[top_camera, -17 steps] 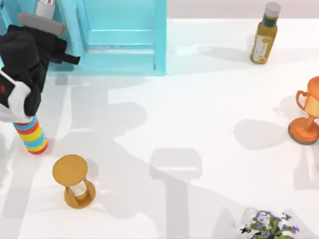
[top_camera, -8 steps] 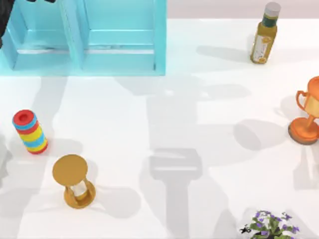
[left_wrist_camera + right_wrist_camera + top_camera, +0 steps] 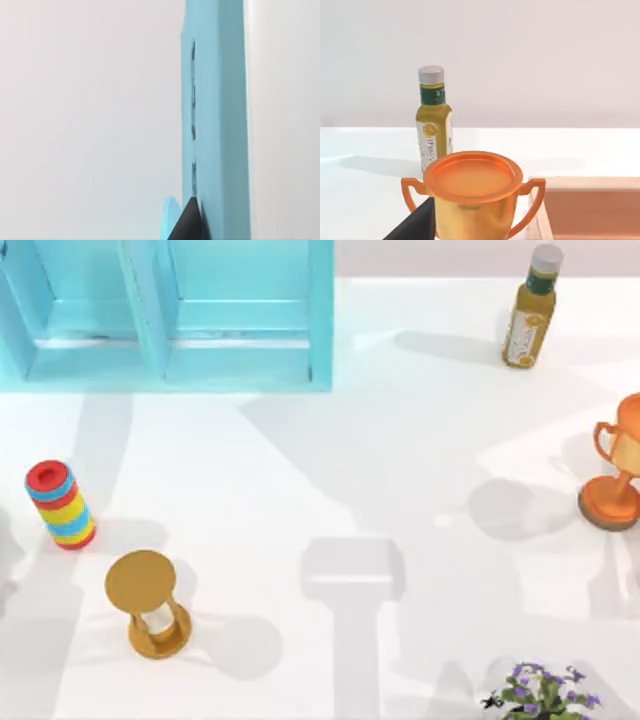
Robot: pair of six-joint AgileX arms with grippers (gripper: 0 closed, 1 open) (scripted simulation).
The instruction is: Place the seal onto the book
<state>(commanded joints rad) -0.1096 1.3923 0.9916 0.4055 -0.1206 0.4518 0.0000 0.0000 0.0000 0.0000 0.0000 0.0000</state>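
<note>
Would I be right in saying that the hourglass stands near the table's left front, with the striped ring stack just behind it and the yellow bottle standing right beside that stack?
Not quite: the yellow bottle is not beside the striped ring stack; it stands at the far right of the table, as the top view shows. The hourglass does stand near the left front, with the stack just behind it.

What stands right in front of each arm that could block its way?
In the right wrist view the trophy stands directly ahead, the bottle behind it. In the left wrist view the shelf wall is close ahead. Either could block a straight advance.
</note>
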